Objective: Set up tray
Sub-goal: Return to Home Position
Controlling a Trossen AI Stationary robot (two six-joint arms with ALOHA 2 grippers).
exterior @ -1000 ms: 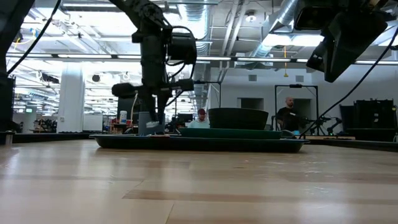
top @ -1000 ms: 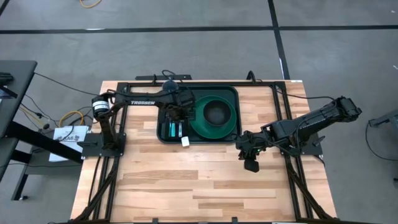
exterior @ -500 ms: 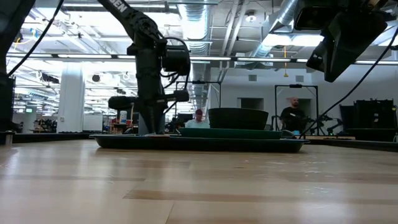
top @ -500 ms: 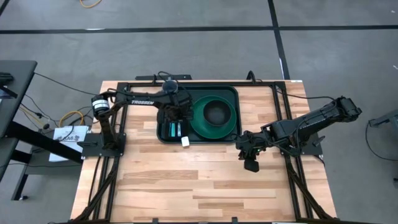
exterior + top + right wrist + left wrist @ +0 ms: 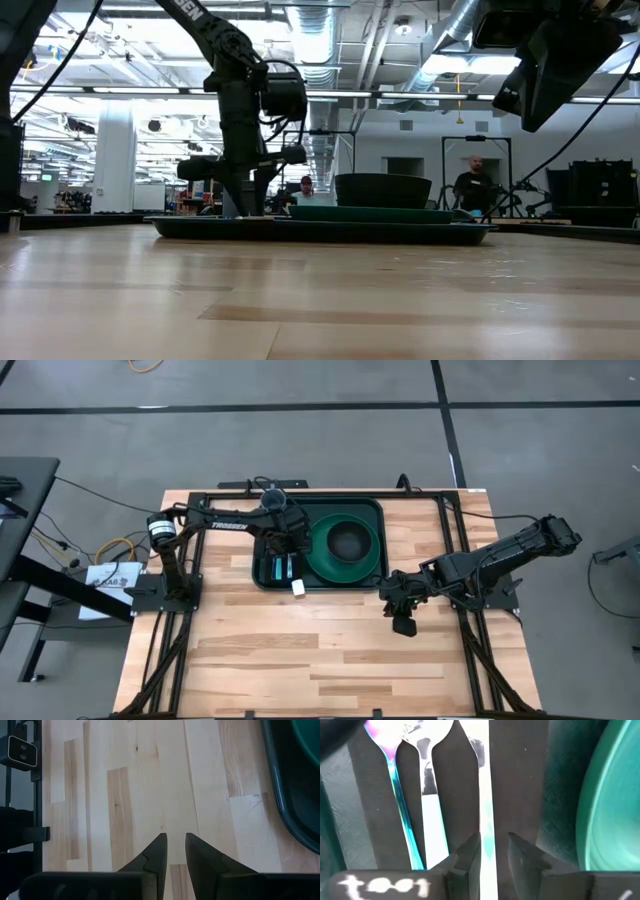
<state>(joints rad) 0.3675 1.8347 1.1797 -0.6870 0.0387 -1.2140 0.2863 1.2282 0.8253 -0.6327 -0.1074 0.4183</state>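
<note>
Tray (image 5: 350,502) lies long-axis across counter (image 5: 300,650), directly under my left fingers (image 5: 470,854), slightly parted, empty, over knife (image 5: 485,795); right fingers (image 5: 155,851) narrowly parted, empty, farther.

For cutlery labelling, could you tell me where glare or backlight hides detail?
Left wrist view: glare bleaches the spoon and knife white on the black napkin. Low view: bright ceiling lights leave the left gripper and tray as silhouettes. High view: even light, right gripper over the table.

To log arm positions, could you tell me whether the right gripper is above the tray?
No; the right gripper hangs over bare table, clear of the tray.
</note>
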